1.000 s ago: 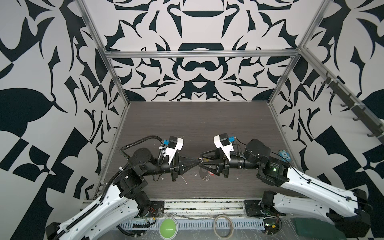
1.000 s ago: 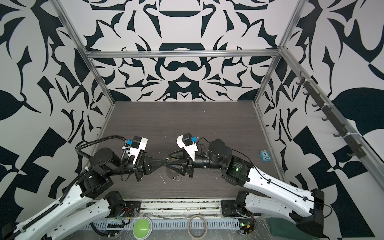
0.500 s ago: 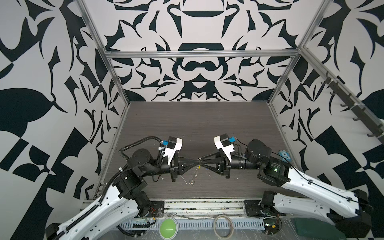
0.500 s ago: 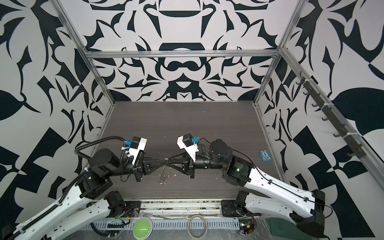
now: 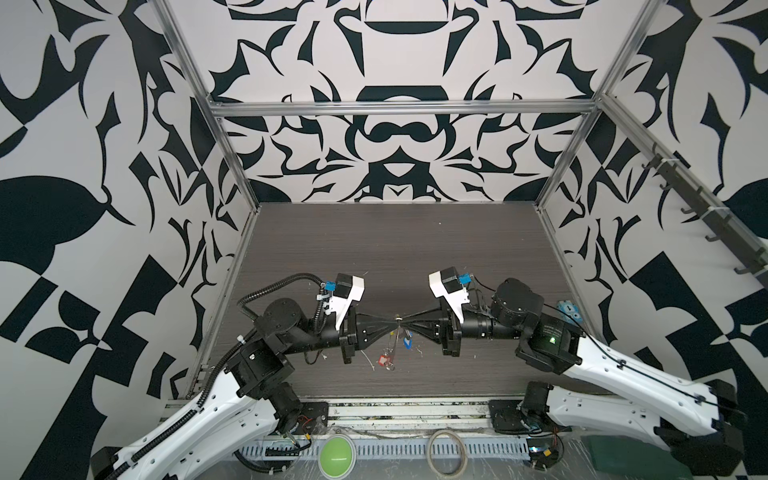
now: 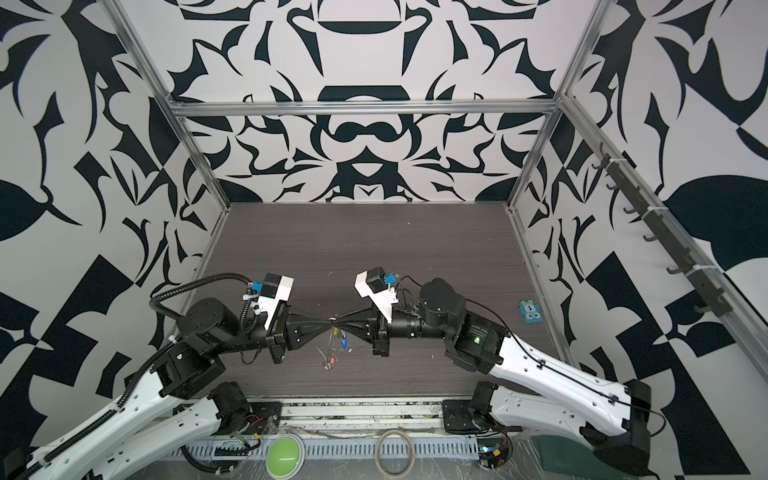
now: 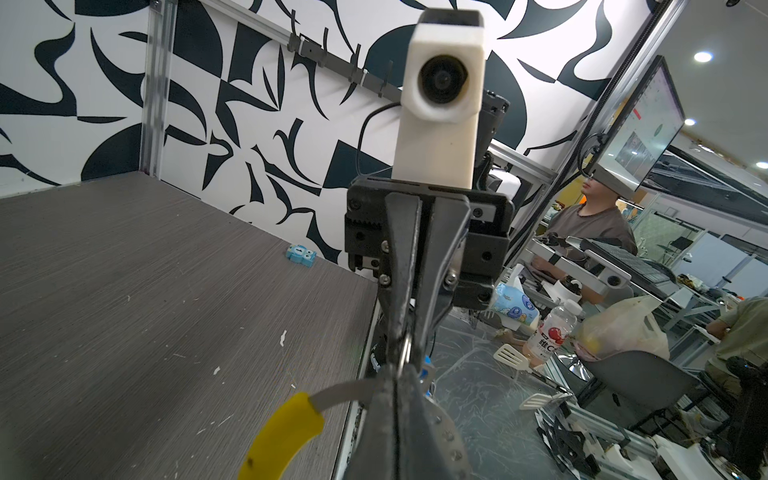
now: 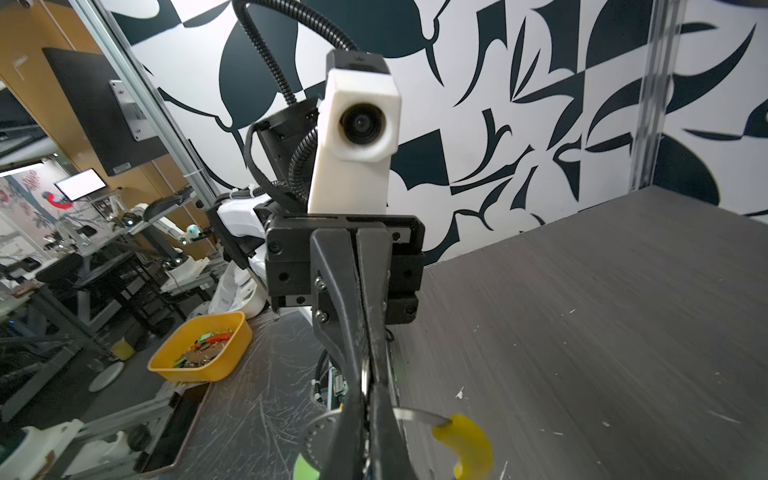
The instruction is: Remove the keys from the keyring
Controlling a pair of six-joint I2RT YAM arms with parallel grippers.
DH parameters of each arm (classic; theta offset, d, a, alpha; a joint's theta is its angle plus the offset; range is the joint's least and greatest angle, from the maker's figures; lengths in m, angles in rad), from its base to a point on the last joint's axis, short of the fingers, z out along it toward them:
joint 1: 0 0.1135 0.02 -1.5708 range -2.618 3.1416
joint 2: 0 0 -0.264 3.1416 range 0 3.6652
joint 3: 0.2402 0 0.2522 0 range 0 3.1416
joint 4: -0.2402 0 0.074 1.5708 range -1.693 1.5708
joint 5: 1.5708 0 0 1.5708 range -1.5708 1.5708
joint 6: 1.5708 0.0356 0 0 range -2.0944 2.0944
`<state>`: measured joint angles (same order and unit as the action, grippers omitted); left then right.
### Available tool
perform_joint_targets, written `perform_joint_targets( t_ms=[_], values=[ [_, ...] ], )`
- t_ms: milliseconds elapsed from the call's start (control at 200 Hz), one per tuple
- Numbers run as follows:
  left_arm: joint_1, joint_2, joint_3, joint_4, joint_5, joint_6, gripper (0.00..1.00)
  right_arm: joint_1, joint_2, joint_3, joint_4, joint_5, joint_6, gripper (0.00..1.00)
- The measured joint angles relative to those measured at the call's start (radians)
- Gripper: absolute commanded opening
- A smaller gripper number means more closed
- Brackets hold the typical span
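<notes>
Just below the middle of both top views, the left claw [image 5: 391,321] and the right claw [image 5: 404,321] met tip to tip above the bench [image 5: 399,249], each arm reaching in from its own side. Both claws were closed, pinching the thin grey wire of the keyring [image 7: 345,390]. In the wrist views the wire ran out from between the shut fingers into its yellow sleeve [image 8: 465,444], which curved away over the bench. The keys [image 5: 386,359] hung directly beneath the meeting point. The bunch with the red tag [image 6: 330,362] was lower and slightly left, and the one with the blue tag [image 6: 343,343] was higher and to the right. Whether the red bunch touched the bench could not be told. A small blue block [image 5: 569,312] lay near the bench's right edge, well apart. A beige hoop [image 5: 446,451] and a green button [image 5: 336,455] sat along the bottom of the frame.
</notes>
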<state>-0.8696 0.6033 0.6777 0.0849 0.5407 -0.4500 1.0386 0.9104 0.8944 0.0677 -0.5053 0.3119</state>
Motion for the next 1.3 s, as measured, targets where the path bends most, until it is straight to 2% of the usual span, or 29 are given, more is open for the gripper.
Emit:
perform_joint_targets(
  t_ms=[95,165,215,365,480,700,1135,1300],
  values=[
    [0.0,0.0,0.0,-0.001,-0.002,0.0,0.0,0.0,0.0,0.0,-0.001,0.0,0.0,0.0],
    [0.0,0.0,0.0,-0.008,-0.007,0.001,0.18,0.0,0.0,0.0,-0.006,0.001,-0.001,0.0],
    [0.0,0.0,0.0,-0.021,-0.02,-0.004,0.27,0.0,-0.001,0.0,-0.017,0.001,-0.003,0.0],
    [0.001,-0.023,0.003,-0.071,-0.052,0.012,0.37,-0.002,-0.011,0.002,-0.101,0.0,-0.035,0.0],
    [0.001,-0.024,0.035,-0.14,-0.053,0.03,0.37,-0.015,-0.009,0.026,-0.195,-0.016,-0.07,0.0],
    [0.001,0.065,0.167,-0.294,-0.01,0.076,0.36,-0.066,0.032,0.112,-0.334,-0.109,-0.133,0.0],
    [0.001,0.158,0.222,-0.427,0.083,0.124,0.33,-0.122,0.093,0.171,-0.444,-0.274,-0.19,0.0],
    [0.001,0.171,0.222,-0.433,0.097,0.133,0.24,-0.123,0.106,0.18,-0.457,-0.3,-0.199,0.0]
  ],
)
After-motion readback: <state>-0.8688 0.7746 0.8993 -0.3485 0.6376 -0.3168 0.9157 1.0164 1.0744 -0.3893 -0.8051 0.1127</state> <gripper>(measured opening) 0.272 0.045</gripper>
